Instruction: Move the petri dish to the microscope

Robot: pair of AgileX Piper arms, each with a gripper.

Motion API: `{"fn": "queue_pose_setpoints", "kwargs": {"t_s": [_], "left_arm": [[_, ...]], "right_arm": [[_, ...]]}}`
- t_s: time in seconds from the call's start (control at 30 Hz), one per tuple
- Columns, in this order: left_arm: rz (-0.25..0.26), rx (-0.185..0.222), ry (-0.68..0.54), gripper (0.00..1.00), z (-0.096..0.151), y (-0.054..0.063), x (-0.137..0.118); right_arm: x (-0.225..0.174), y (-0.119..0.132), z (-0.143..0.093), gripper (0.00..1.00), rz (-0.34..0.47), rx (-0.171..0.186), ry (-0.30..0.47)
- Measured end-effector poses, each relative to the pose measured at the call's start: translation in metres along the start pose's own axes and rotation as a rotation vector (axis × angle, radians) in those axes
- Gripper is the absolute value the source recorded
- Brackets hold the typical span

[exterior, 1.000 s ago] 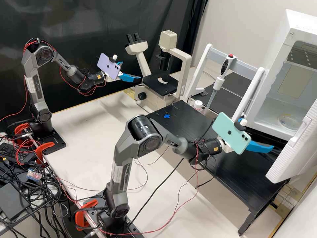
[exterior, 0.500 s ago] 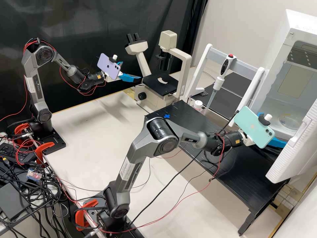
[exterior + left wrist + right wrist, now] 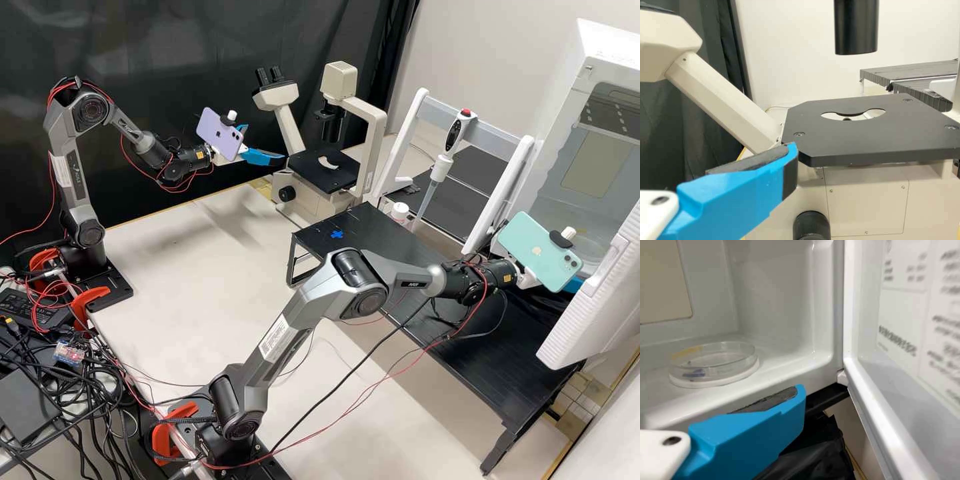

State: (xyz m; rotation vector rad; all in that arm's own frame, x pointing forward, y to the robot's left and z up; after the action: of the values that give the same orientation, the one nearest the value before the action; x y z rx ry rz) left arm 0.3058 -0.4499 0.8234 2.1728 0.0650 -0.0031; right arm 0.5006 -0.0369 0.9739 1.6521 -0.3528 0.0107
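Petri dish (image 3: 715,360) sits inside the open white cabinet (image 3: 610,47), on a round white base.
Right gripper (image 3: 573,285) is at cabinet's mouth: open, empty, exact width can't tell. Left gripper (image 3: 265,143) and microscope (image 3: 375,133) stand well apart from cabinet; that gripper's parted, nothing held.

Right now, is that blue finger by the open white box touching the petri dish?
Apart. In the right wrist view, bare white floor shows between the blue finger and the petri dish.
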Motion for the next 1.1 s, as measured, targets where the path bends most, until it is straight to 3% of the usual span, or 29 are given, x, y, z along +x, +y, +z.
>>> {"fn": "queue_pose_setpoints", "kwargs": {"t_s": [0.2, 0.33, 0.43, 0.47, 0.97, 1.1], "left_arm": [[0.0, 0.0, 0.0, 1.0, 0.0, 0.0, 0.0], [0.0, 0.0, 0.0, 1.0, 0.0, 0.0, 0.0], [0.0, 0.0, 0.0, 1.0, 0.0, 0.0, 0.0], [0.0, 0.0, 0.0, 1.0, 0.0, 0.0, 0.0], [0.0, 0.0, 0.0, 1.0, 0.0, 0.0, 0.0], [0.0, 0.0, 0.0, 1.0, 0.0, 0.0, 0.0]], "right_arm": [[0.01, -0.001, 0.001, 1.0, -0.002, -0.018, -0.011], [0.015, 0.0, 0.001, 1.0, 0.006, -0.054, -0.001], [0.019, 0.0, 0.001, 1.0, 0.011, -0.056, 0.005], [0.019, 0.0, 0.0, 0.0, 0.012, -0.056, 0.006], [0.025, -0.003, -0.003, 0.0, -0.055, -0.003, 0.0], [0.026, -0.003, -0.002, 0.0, -0.055, -0.003, -0.001]]}}
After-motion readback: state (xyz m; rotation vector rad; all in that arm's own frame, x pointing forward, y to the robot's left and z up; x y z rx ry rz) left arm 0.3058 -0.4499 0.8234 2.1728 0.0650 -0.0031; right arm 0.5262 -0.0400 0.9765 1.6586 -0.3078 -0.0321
